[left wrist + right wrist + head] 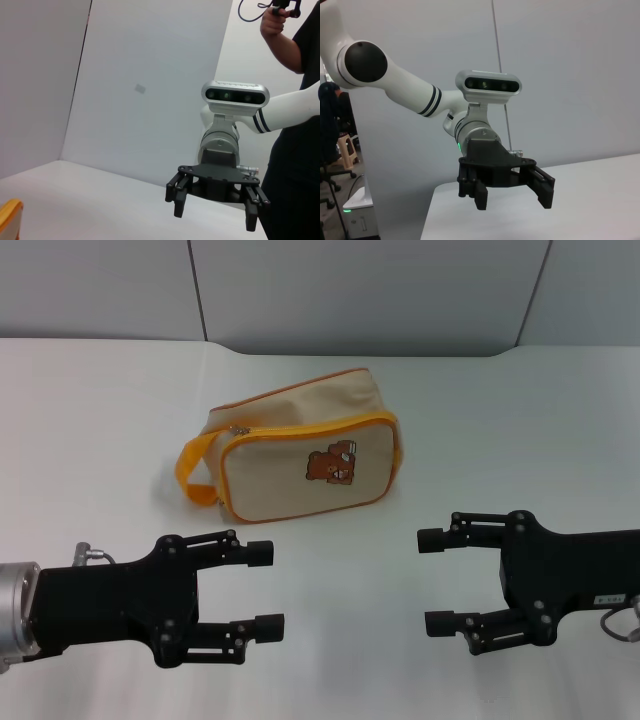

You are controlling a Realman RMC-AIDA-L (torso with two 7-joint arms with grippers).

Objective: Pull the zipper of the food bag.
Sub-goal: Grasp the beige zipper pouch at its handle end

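Nearest the robot, the left gripper (pixel 268 587) and right gripper (pixel 434 581) hover low over the table (pixel 90 430), both spread wide and holding nothing, fingertips facing each other. Beyond and between them sits the bag (pixel 300 445), long axis running left-right. Its zipper (pixel 290 395) follows the top edge, and the silver pull (pixel 237 430) lies at the left end, so I judge the left gripper nearer; the only marking is a brown bear print, no legible writing.

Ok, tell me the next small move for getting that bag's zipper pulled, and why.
Probably bring the left gripper forward toward the pull tab at the handle end of the bag. Both grippers hang open short of the bag, touching nothing, and the right gripper sits farther from that tab.
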